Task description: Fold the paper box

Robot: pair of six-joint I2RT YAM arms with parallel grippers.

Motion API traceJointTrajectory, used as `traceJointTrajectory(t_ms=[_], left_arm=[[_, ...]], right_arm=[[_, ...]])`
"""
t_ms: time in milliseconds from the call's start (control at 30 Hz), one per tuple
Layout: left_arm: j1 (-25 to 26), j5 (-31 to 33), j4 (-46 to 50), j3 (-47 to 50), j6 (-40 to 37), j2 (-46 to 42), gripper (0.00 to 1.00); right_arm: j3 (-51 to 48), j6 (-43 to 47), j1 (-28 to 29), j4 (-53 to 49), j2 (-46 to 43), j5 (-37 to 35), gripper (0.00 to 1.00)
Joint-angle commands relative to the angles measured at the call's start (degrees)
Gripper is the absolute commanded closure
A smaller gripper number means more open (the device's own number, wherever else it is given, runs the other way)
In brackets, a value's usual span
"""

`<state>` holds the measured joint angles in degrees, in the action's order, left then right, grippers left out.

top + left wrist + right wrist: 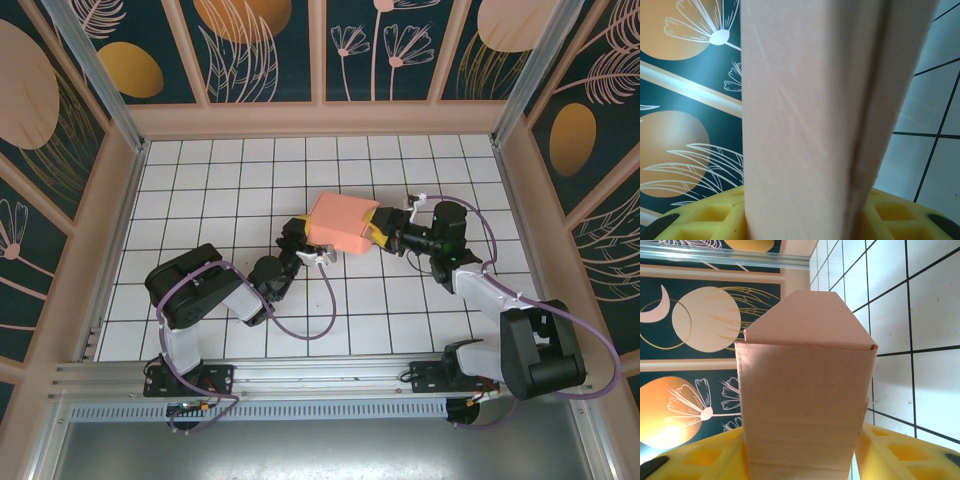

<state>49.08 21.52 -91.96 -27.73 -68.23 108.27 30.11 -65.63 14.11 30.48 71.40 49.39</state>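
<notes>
I've got the paper box [343, 222] sandwiched between my 2 grippers. Left gripper [320, 250] pinches it, yellow fingers [705, 220] touching both sides. Right gripper [378, 235] straddles it loosely, with a sliver of gap beside 1 finger [895, 450].

Bright even light; paper box [805, 120] blurred.

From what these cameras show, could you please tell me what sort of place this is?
Probably a robot test cell: a gridded table fenced by floral panels on aluminium framing, with the left arm and right arm bolted at its near edge, working a paper box.
</notes>
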Motion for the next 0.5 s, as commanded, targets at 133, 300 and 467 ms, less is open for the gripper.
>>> traceJointTrajectory(t_ms=[133, 300, 467], left_arm=[[0.22, 0.07, -1.77, -0.88, 2.51, -2.3, 0.54], [0.09, -2.37, 6.73, 0.34, 7.13, -6.73, 0.54], [0.14, -2.43, 18.82, 1.35, 9.9, -13.61, 0.54]], right_arm=[[3.04, 5.34, -0.47, -5.37, -3.29, -3.04, 0.28], [7.03, 14.88, -2.04, -17.82, -7.0, -9.31, 0.23], [10.71, 22.96, -4.28, -24.78, -9.25, -11.99, 0.23]])
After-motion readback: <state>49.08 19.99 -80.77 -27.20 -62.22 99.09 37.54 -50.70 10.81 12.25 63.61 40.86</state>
